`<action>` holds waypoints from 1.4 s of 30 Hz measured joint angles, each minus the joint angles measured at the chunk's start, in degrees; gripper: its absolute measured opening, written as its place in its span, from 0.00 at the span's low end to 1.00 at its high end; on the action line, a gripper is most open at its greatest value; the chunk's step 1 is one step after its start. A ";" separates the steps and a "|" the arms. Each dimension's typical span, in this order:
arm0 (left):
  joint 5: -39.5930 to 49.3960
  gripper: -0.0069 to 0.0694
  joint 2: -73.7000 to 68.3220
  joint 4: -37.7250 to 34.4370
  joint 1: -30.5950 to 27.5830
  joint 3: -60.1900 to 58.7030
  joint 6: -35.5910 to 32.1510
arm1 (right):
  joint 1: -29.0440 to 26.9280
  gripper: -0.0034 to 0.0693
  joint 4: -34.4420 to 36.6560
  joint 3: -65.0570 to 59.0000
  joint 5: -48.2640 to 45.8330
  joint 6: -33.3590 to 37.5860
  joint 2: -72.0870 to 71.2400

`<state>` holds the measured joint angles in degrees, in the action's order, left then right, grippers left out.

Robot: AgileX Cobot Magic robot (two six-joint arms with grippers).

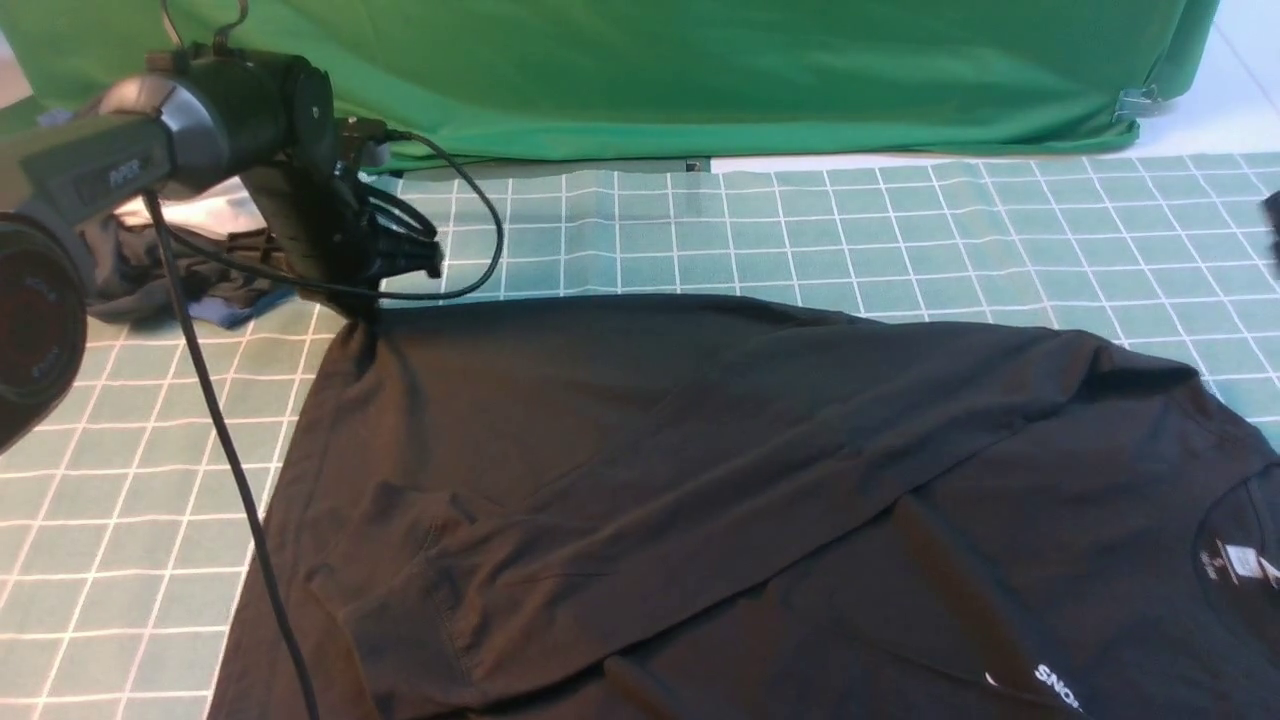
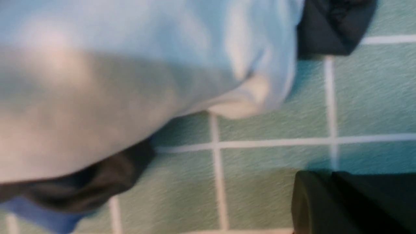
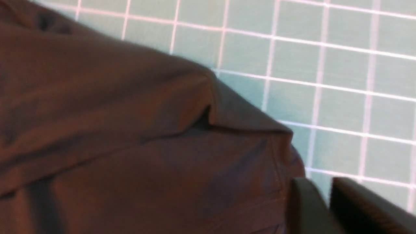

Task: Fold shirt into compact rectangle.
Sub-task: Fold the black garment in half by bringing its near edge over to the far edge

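The shirt lies spread on the checked mat with its long axis running across me: hem end toward my left, collar and neck label at my far right, the white print just showing at the near right edge. One layer of black cloth lies slantwise over the body, so it is not flat in a single sheet

My left gripper is at the far left corner of the shirt, pinching that corner, closer to it than anything else of mine. Its jaws are together with the shirt's cloth between them; the wrist view shows mat, a white garment and a scrap of dark fabric off to one side

My right gripper sits by the shoulder corner on the collar end, just off the edge of the cloth. Its jaws stand a thin gap apart with nothing in them, mat showing through the slit

I judge the next fold turns on those two far corners, one under each hand, and the right jaws would need to part wider before they can pinch cloth
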<state>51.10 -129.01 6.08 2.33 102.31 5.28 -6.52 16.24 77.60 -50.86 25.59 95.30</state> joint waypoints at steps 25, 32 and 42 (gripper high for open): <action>-1.90 0.13 4.68 4.20 -0.17 0.16 3.22 | 9.94 0.10 -0.40 16.40 5.96 4.55 27.96; -6.30 0.13 4.61 6.27 -0.72 2.68 4.59 | 10.01 0.09 -0.15 21.83 12.96 2.12 28.28; -11.82 0.34 4.67 6.33 -0.77 2.83 4.77 | 10.01 0.65 -0.60 23.52 18.32 1.64 29.01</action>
<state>39.29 -124.34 12.41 1.56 105.14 10.06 3.49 15.64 101.13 -32.54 27.24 124.31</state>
